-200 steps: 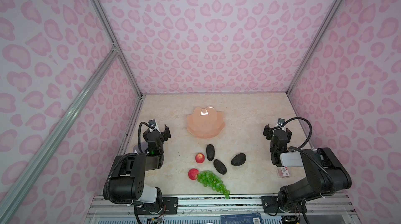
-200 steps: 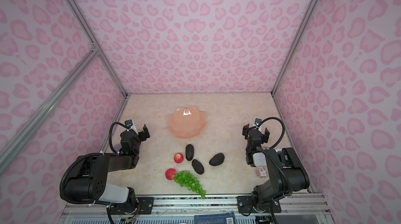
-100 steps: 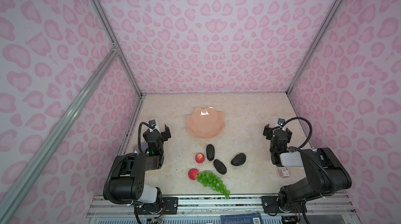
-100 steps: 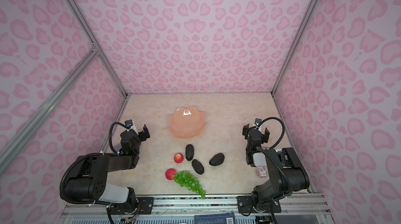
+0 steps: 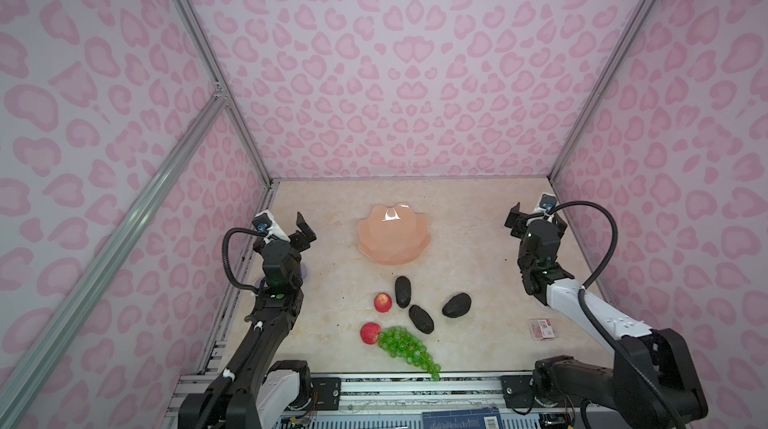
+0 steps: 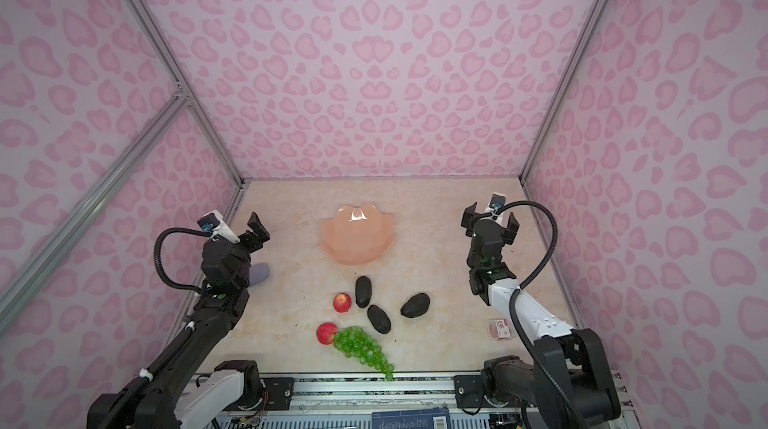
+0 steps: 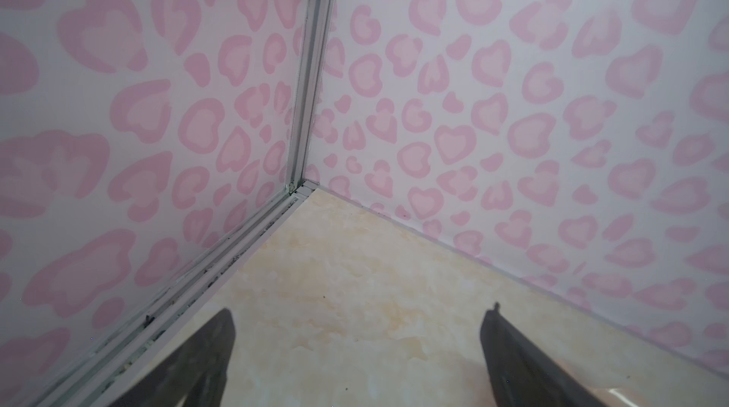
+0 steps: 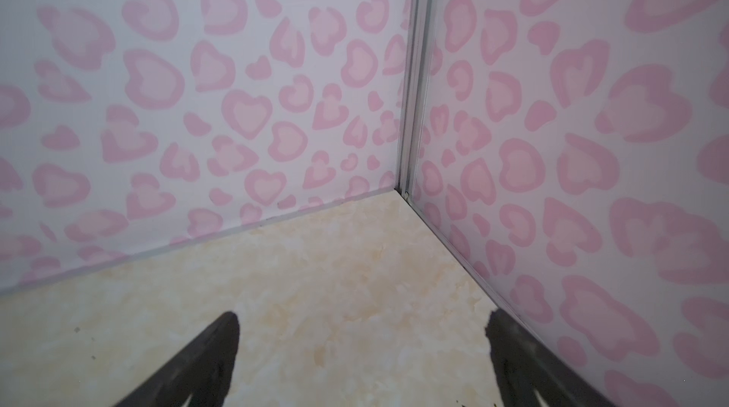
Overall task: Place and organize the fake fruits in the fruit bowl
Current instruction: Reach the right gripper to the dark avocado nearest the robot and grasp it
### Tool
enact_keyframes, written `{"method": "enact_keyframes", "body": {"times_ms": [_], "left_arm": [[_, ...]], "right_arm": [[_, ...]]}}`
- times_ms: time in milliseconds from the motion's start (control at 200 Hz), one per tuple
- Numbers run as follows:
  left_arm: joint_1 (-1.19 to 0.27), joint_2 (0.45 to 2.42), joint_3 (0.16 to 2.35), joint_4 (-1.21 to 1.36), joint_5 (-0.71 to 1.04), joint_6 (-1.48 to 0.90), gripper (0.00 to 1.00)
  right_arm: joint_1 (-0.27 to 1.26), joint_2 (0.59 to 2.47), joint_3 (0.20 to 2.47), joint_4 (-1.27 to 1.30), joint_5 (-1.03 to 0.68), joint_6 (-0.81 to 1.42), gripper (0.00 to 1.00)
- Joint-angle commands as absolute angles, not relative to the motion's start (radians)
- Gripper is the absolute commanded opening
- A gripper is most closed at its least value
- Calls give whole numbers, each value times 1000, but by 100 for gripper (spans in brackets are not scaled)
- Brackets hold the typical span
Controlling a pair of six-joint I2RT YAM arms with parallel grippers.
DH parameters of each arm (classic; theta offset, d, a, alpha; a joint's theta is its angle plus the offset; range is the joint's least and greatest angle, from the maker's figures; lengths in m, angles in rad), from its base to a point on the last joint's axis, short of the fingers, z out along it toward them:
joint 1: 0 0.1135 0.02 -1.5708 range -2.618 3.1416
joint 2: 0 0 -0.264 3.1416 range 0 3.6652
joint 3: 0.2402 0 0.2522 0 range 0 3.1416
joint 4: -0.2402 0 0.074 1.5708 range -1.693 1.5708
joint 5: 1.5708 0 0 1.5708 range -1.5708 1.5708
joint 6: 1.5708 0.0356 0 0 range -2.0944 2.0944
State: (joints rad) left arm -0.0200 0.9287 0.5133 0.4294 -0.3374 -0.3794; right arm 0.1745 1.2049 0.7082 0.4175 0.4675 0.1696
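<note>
— Start at the left. What do you find?

— The left gripper has its fingers spread wide with nothing between them. It is raised over bare table near the left wall. A purple object lies just beside that arm. I judge it is no fruit, so I leave it out of the count.

— And the bowl?

— The bowl sits toward the back of the table, about midway across. It is upright and empty, and neither gripper touches it.

— The fruits?

— All six lie on the table in front of the bowl, apart from it. There are two red fruits, and the nearer one touches the grapes. The bunch trails toward the front edge. Then come three avocados. The first lies just beside the farther red fruit. Whether the first two avocados touch, I cannot tell. The third lies a little apart to the right.

— The right side?

— A small packet lies on the table by the right arm. The right gripper also has its fingers apart and empty. It is held over bare table near the right wall, well apart from every fruit.

— Your finding on progress?

— Nothing is in the bowl and nothing is in hand, so I judge the task to be at its very start. Six fruits are left to pick and place, then to arrange so they sit tidily. The long bunch of grapes may be the awkward one to fit.
</note>
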Motion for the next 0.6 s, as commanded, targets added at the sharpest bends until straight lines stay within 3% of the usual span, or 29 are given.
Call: {"method": "enact_keyframes", "body": {"times_ms": [0, 115, 320, 595], "left_arm": [[-17, 844, 560, 203, -298, -565, 97], [-17, 798, 649, -35, -133, -545, 98], [-17, 656, 635, -266, -12, -509, 99], [-17, 499, 588, -311, -11, -517, 99]], "right_arm": [[175, 1167, 789, -86, 234, 372, 98], [235, 1092, 766, -249, 136, 503, 94], [611, 987, 648, -520, 296, 822, 93], [859, 964, 522, -461, 319, 1124, 92]]}}
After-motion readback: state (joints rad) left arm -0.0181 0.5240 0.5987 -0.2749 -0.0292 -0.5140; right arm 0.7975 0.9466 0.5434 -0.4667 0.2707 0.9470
